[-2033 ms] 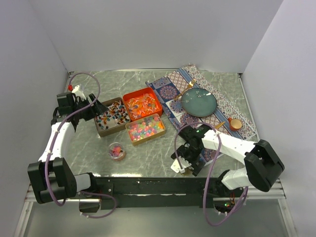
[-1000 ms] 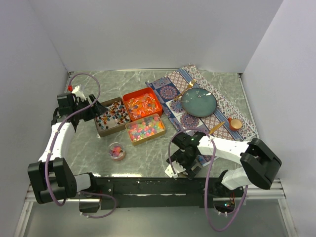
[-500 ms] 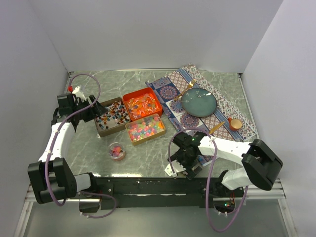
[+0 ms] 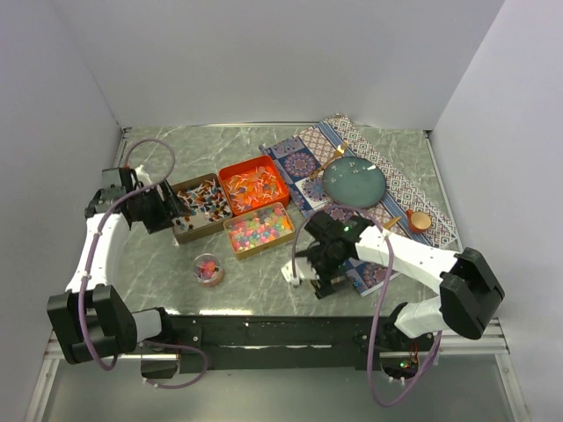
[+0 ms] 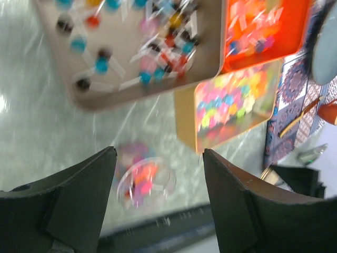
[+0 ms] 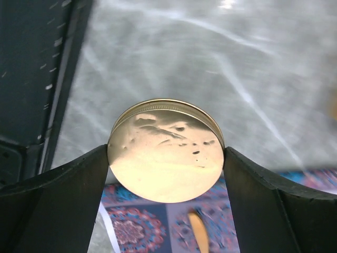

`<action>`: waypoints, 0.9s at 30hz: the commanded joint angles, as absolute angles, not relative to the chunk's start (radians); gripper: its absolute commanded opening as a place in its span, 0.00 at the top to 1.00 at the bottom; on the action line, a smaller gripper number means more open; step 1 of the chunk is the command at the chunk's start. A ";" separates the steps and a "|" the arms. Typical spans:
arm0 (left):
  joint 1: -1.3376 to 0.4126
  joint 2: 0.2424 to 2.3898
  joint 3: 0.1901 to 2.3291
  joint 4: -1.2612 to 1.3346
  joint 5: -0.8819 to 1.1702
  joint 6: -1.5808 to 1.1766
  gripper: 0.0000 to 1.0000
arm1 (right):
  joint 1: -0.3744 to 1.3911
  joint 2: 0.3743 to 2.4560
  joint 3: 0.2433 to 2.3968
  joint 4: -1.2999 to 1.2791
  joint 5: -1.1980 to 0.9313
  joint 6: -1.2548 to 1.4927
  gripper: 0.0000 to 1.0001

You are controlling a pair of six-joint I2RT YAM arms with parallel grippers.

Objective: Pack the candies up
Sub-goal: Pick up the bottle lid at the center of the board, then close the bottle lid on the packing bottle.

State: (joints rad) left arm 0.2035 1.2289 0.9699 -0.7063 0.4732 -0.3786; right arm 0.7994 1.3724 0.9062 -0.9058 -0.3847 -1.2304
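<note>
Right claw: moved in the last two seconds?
Yes. The right claw, holding the gold lid, has risen and shifted toward the back wall and closer to the small round jar.

Table (image 4: 264, 149) top is grey-green marble-look with pale veins, slightly glossy; the wrist views catch small bright glare spots on it. Three plain panels box it in: back wall (image 4: 281, 61), left wall (image 4: 44, 132), right wall (image 4: 510, 105), all matte, off-white to pale grey, the side ones splaying outward toward the near edge. Light is even and diffuse, shadows weak and soft. At the near edge a black rail (image 4: 264, 330) runs across the front, with a silver extrusion frame (image 4: 290, 353) just under it. Below that is a flat grey surface (image 4: 264, 396); floor or lower shelf, can't tell.
</note>
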 commanded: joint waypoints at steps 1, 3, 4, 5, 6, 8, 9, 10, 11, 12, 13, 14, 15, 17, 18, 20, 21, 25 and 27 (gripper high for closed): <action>0.262 1.270 0.999 -1.022 0.485 -0.380 0.29 | 0.747 1.356 1.028 -0.953 -0.397 -1.082 0.23; 0.270 1.269 0.960 -1.045 0.459 -0.402 0.39 | 0.726 1.368 1.075 -0.939 -0.393 -1.016 0.23; 0.271 1.252 0.909 -1.037 0.454 -0.411 0.43 | 0.716 1.374 1.094 -0.934 -0.393 -0.993 0.22; 0.272 1.240 0.891 -1.031 0.440 -0.428 0.55 | 0.710 1.387 1.113 -0.931 -0.397 -0.950 0.22; 0.272 1.229 0.879 -1.025 0.425 -0.434 0.66 | 0.706 1.391 1.153 -0.930 -0.399 -0.931 0.22; 0.262 1.233 0.859 -1.022 0.402 -0.448 0.93 | 0.692 1.397 1.190 -0.919 -0.397 -0.884 0.22; 0.256 1.238 0.858 -1.023 0.358 -0.449 0.99 | 0.686 1.397 1.219 -0.905 -0.394 -0.871 0.22; 0.256 1.242 0.857 -1.025 0.347 -0.452 0.99 | 0.683 1.396 1.233 -0.902 -0.394 -0.862 0.22; 0.247 1.249 0.851 -1.017 0.347 -0.453 0.99 | 0.680 1.400 1.262 -0.903 -0.394 -0.859 0.21; 0.232 1.255 0.844 -1.008 0.365 -0.454 0.99 | 0.680 1.404 1.279 -0.914 -0.391 -0.859 0.21; 0.210 1.279 0.832 -1.003 0.361 -0.459 0.99 | 0.678 1.410 1.293 -0.919 -0.390 -0.858 0.21; 0.166 1.290 0.825 -0.987 0.356 -0.475 0.99 | 0.677 1.416 1.322 -0.925 -0.388 -0.853 0.21; 0.146 1.314 0.815 -0.976 0.356 -0.485 0.99 | 0.675 1.422 1.337 -0.928 -0.387 -0.848 0.21; 0.106 1.334 0.776 -0.928 0.382 -0.517 0.99 | 0.669 1.437 1.386 -0.942 -0.385 -0.831 0.21; 0.095 1.342 0.743 -0.908 0.396 -0.529 0.99 | 0.669 1.443 1.402 -0.945 -0.384 -0.825 0.21; 0.072 1.342 0.716 -0.867 0.408 -0.555 0.99 | 0.664 1.447 1.431 -0.948 -0.380 -0.813 0.21; 0.068 1.341 0.698 -0.830 0.410 -0.560 0.99 | 0.661 1.445 1.437 -0.950 -0.379 -0.810 0.22; 0.006 1.350 0.709 -0.749 0.448 -0.571 0.99 | 0.660 1.434 1.436 -0.945 -0.364 -0.804 0.21; -0.049 1.379 0.738 -0.715 0.462 -0.577 0.99 | 0.660 1.430 1.417 -0.939 -0.361 -0.799 0.21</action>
